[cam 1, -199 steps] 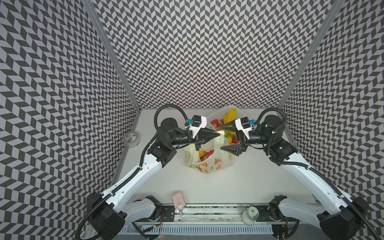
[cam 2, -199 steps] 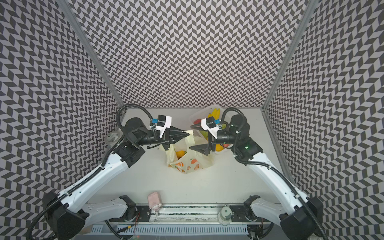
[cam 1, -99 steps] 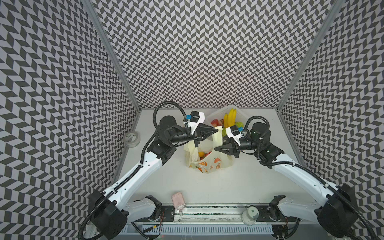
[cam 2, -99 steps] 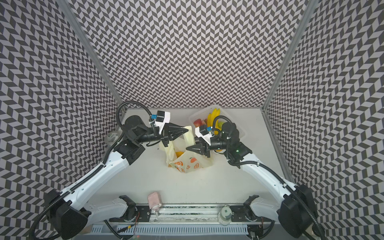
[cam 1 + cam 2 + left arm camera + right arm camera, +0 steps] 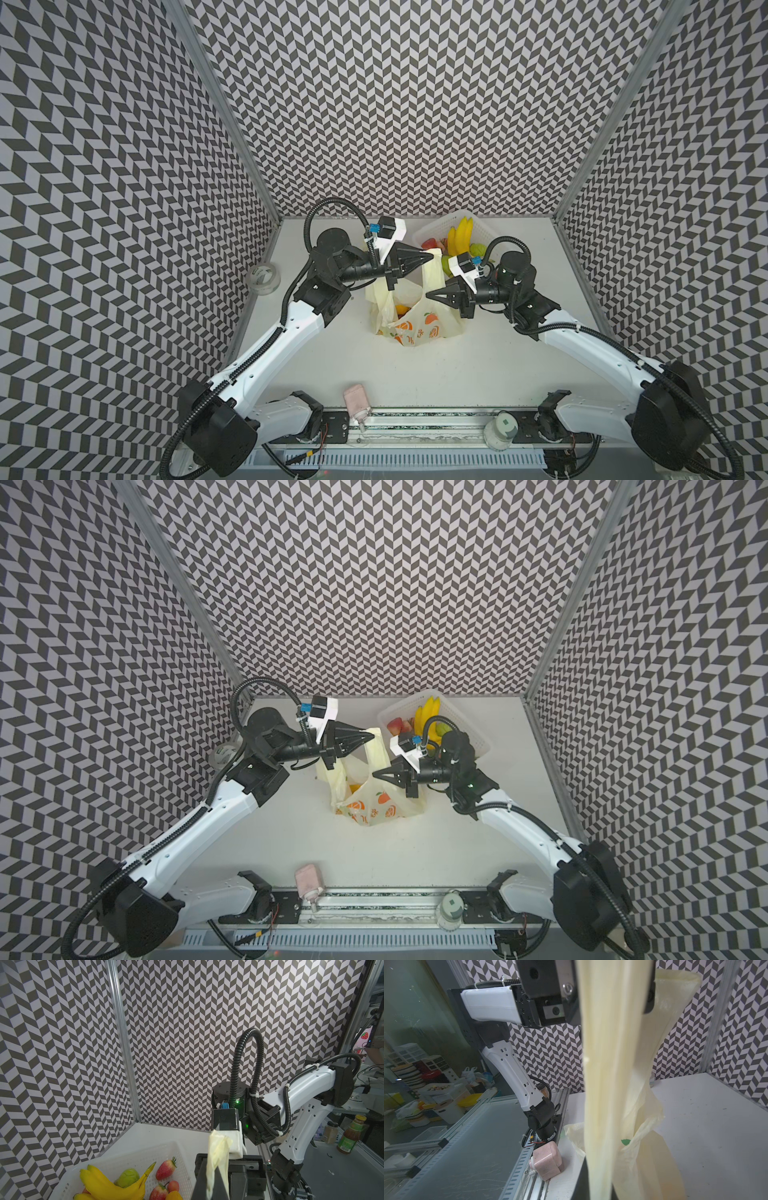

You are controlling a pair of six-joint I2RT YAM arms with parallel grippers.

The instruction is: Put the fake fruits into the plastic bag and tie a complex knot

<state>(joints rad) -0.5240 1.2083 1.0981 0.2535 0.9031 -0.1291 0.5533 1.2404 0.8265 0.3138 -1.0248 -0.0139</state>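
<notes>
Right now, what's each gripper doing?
Left gripper: closed, pinching the plastic bag by a handle strip.
Right gripper: closed on a handle strip too.

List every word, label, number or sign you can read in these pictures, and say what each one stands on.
No text here is clear enough to quote.
plastic bag: orange lettering among the printed oranges, too small to read.
clear roll by the left wall: green print, too blurred to read.
bottle outside the cell, in the left wrist view: green label, too blurred to read.
</notes>
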